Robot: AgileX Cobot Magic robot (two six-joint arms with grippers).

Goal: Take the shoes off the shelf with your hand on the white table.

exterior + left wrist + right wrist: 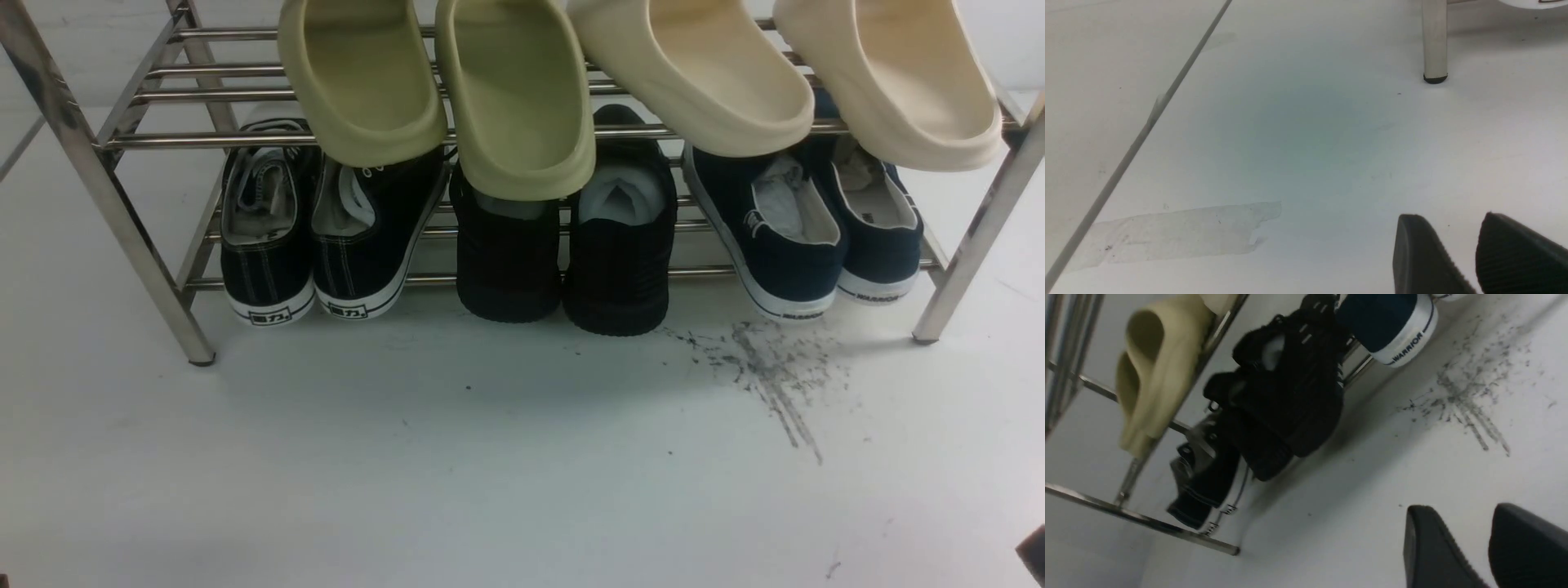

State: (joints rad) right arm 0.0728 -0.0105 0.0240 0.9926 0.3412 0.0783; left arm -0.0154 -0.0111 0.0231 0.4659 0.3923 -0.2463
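The shoes (pixel 796 261) are seen on the lower tier of the shelf (pixel 122 212), at its right end, with their heels turned toward the robot. Dark scuff marks (pixel 775 376) are spread on the white counter (pixel 490 490) just in front of them. On the heel band the word is blurred in the front view. In the right wrist view, "WARRIOR" can be read on one navy heel (pixel 1392 330). Beside the pair, an all-black pair (pixel 563 253) is placed in the middle and black lace-up sneakers (pixel 314 237) at the left; their boxed heel labels cannot be fully read. Olive slides (pixel 441 90) and cream slides (pixel 784 73) are set on the upper tier, overhanging its front bar. The right tool (pixel 1466 514) is shown in its wrist view, narrowly parted and holding nothing, well apart from the shoes. The left tool (pixel 1453 228) is likewise narrowly parted and empty; only its view shows a strip of clear tape (pixel 1180 234) on the counter.
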